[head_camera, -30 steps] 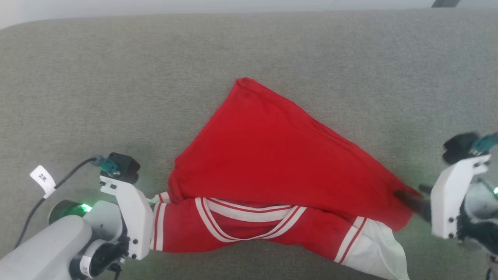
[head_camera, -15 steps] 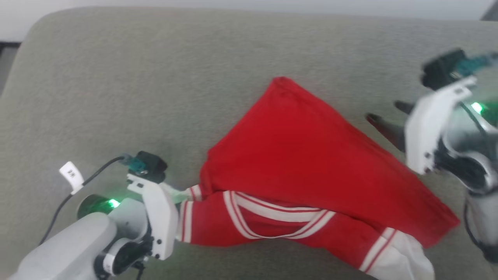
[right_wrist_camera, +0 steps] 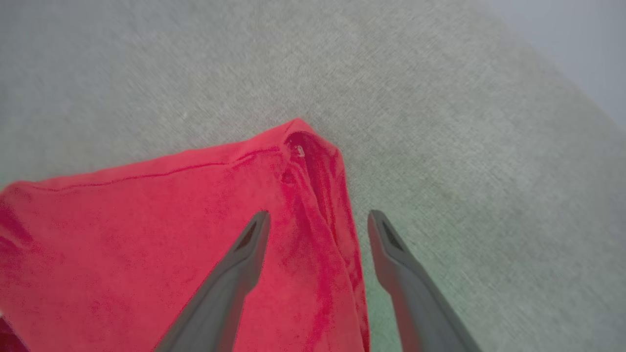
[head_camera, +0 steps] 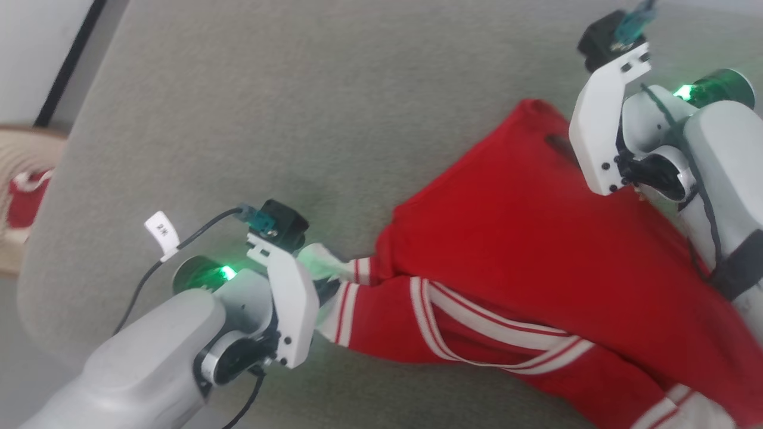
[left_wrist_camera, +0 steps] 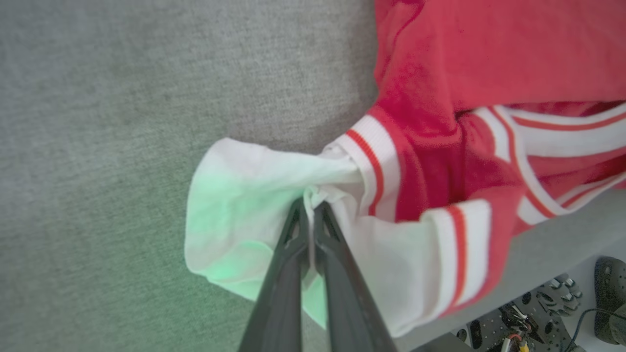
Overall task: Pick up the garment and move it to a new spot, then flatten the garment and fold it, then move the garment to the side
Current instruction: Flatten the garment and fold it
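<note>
The garment (head_camera: 536,250) is a red shirt with white-striped trim, lying bunched on a grey cushioned surface (head_camera: 298,119). Its V collar faces the near edge. My left gripper (head_camera: 325,283) is shut on the white sleeve (left_wrist_camera: 234,195) at the garment's left end; in the left wrist view the two fingers (left_wrist_camera: 309,215) pinch a fold of white cloth. My right gripper (head_camera: 560,146) is open over the garment's far pointed corner (right_wrist_camera: 298,132). In the right wrist view one fingertip (right_wrist_camera: 257,225) lies over red cloth and the other over grey surface just off the cloth's edge.
The grey surface ends in a rounded edge at the left (head_camera: 53,238). Beyond it stands a tan basket (head_camera: 24,149) with something red inside. The left wrist view shows the near edge, with robot base parts and a dark shoe (left_wrist_camera: 609,293) on the floor below.
The head camera has swung, shifting the whole picture. My right gripper has left the garment's near right corner and reached its far corner, staying open. My left gripper keeps the sleeve.
</note>
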{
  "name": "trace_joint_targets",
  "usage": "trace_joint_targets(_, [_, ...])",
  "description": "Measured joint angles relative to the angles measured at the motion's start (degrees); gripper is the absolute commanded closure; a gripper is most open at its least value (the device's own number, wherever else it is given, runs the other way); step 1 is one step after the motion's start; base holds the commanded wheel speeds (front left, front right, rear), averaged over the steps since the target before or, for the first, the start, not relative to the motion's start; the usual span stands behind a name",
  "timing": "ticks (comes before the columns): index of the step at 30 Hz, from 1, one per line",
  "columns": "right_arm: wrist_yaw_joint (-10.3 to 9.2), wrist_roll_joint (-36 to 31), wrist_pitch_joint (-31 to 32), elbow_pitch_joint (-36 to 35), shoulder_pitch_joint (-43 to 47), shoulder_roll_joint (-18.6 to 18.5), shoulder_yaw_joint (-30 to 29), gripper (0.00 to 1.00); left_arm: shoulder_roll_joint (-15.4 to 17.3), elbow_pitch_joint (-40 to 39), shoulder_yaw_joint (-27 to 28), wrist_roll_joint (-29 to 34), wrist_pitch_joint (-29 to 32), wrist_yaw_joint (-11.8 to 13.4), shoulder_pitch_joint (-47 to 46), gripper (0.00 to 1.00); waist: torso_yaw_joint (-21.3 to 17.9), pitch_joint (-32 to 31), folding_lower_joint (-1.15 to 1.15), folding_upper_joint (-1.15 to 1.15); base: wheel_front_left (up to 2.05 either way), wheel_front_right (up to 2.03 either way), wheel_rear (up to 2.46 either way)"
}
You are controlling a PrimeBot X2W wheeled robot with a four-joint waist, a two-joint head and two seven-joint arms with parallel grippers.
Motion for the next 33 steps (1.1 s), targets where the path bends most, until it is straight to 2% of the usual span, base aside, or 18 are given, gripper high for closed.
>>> trace_joint_targets(8, [0.00,4.77,4.41,10.99,-6.19,-1.89,11.03,0.00,-3.89,5.08,-0.29,0.15,-1.78,-3.36,-2.49,1.00,4.24,2.95,0.00,0.00,0.00,0.00,0.00])
trace_joint_targets(9, [0.00,6.06,4.88,12.50,-6.64,-1.82,10.83,0.46,-4.19,5.66,-0.26,0.13,-1.93,-3.52,-2.59,1.00,4.50,3.17,0.00,0.00,0.00,0.00,0.00])
trace_joint_targets(10, [0.00,6.89,5.42,12.72,-7.25,-1.91,11.76,1.00,-4.43,6.16,-0.27,0.07,-2.01,-3.96,-2.67,1.00,4.68,3.31,0.00,0.00,0.00,0.00,0.00])
trace_joint_targets(18, [0.02,11.13,2.07,14.36,-8.99,-2.24,15.68,1.00,-4.58,10.35,0.82,-0.54,-2.76,-4.72,-3.97,1.00,3.59,2.08,0.00,0.00,0.00,0.00,0.00])
trace_joint_targets(28, [0.01,14.69,-4.93,13.16,-11.02,-4.55,17.28,1.00,3.03,9.70,4.54,0.30,1.62,-1.09,-11.95,1.00,-1.64,-3.46,0.00,0.00,0.00,0.00,0.00])
trace_joint_targets(33, [0.01,15.83,-7.66,11.06,-11.91,-6.61,17.93,1.00,5.70,9.78,6.15,1.54,3.99,-0.30,-18.33,1.00,-4.85,-7.04,0.00,0.00,0.00,0.00,0.00])
